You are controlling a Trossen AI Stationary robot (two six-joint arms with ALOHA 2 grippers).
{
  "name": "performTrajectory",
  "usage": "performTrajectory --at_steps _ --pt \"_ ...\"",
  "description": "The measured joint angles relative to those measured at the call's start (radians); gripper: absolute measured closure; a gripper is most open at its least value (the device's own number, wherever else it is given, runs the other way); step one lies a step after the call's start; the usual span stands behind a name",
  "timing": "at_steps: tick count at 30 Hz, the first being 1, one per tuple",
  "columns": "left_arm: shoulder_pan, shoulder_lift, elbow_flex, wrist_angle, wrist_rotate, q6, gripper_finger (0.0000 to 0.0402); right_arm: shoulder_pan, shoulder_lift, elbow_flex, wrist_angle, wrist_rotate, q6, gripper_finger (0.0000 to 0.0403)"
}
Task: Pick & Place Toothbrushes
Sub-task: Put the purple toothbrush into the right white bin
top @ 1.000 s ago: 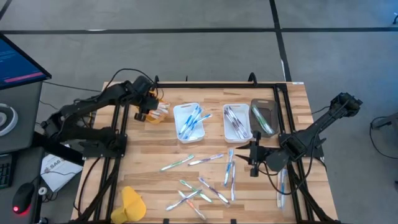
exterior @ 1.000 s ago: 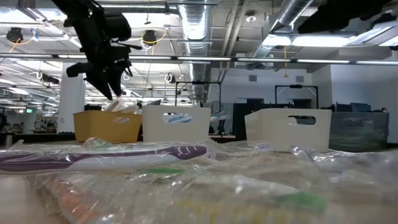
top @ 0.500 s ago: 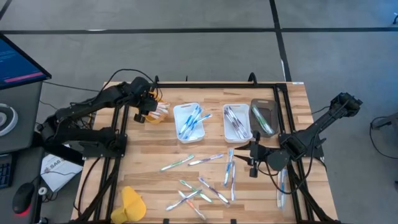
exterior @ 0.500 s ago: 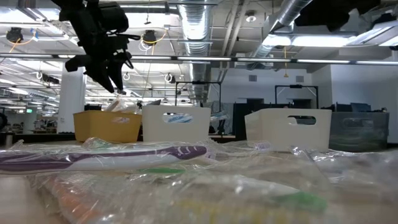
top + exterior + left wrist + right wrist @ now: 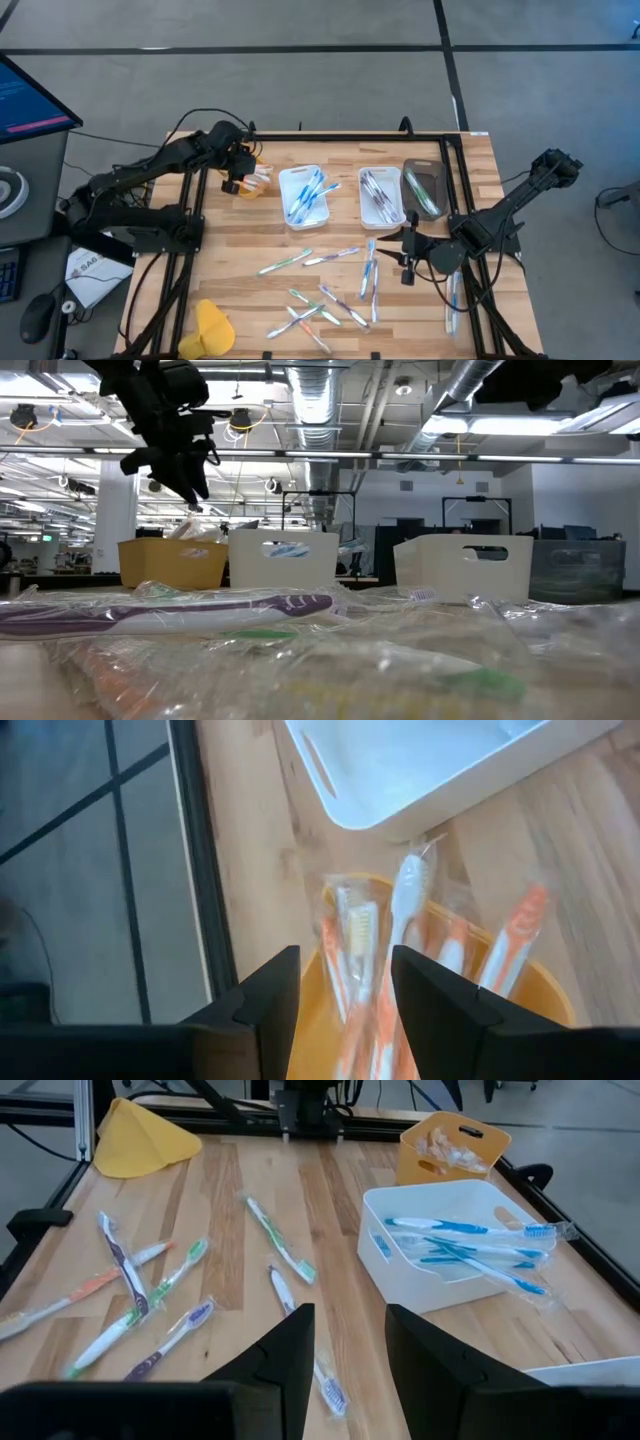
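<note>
Moved: my left gripper [image 5: 233,184] has drifted slightly over the yellow tray [image 5: 256,181]; right arm unchanged.
Left jaws: parted, holding nothing, above orange toothbrushes [image 5: 372,982].
Sorted: blue brushes in white tray [image 5: 304,196]; purple in second tray [image 5: 380,197]; green in dark tray [image 5: 423,188].
Left: loose toothbrushes [image 5: 330,282] mid-table.
Right gripper [image 5: 406,258]: parted, empty, beside them.
Wrist-only: orange heads visible.

A yellow tray [image 5: 254,183], two white trays [image 5: 304,196] [image 5: 380,195], a dark tray [image 5: 424,188] and a yellow cloth [image 5: 211,327] sit on the wooden table [image 5: 240,240].
</note>
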Motion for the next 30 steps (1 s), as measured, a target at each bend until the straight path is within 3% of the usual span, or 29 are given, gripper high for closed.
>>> performTrajectory --at_steps 6,11,19,24,30 --pt "0.000 0.000 0.000 0.000 0.009 -0.003 0.0247 0.000 0.000 0.000 -0.017 0.000 0.000 0.0285" --pt "0.000 0.000 0.000 0.003 0.080 -0.038 0.0247 0.000 0.000 0.000 -0.018 0.000 0.000 0.0285" --pt "-0.035 0.000 0.000 0.015 0.172 -0.239 0.0247 0.000 0.000 0.000 -0.012 0.000 0.000 0.0283" --pt "-0.162 0.000 0.000 0.016 0.220 -0.370 0.0247 0.000 0.000 0.000 -0.005 -0.070 0.000 0.0276" --pt "-0.453 0.000 0.000 0.047 0.226 -0.518 0.0247 0.000 0.000 0.000 0.029 -0.181 0.000 0.0273"
